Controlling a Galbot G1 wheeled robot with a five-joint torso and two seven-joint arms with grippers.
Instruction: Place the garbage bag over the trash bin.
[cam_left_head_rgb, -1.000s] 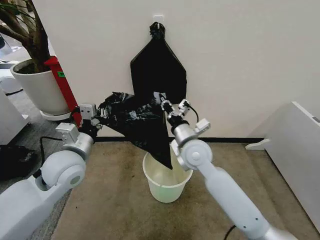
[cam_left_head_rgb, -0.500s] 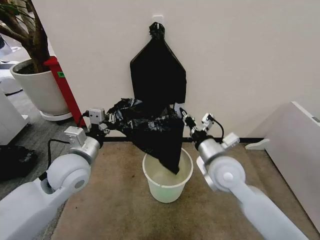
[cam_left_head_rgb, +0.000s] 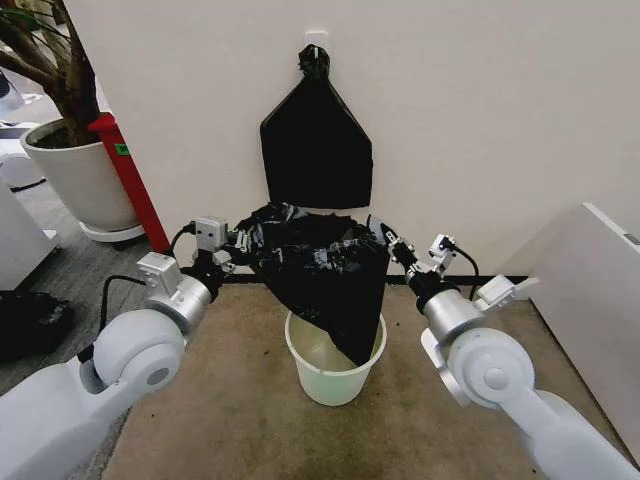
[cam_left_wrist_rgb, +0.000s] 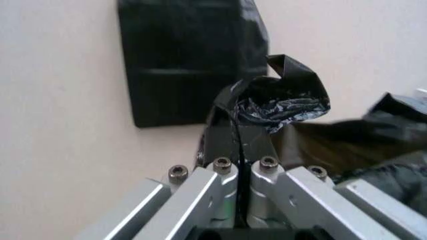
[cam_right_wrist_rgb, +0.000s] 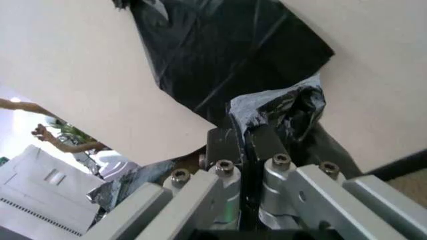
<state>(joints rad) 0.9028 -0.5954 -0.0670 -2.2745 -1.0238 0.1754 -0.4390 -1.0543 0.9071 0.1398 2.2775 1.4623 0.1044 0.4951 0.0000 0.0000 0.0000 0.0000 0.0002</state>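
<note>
Left pincer and right pincer each clamp the garbage bag rim, spreading its mouth above the trash bin.

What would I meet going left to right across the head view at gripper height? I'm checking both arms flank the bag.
Red post → left gripper → garbage bag held over the trash bin → right gripper.

One garbage bag held, another hanging on the wall, one trash bin, two grippers, one plant pot.
</note>
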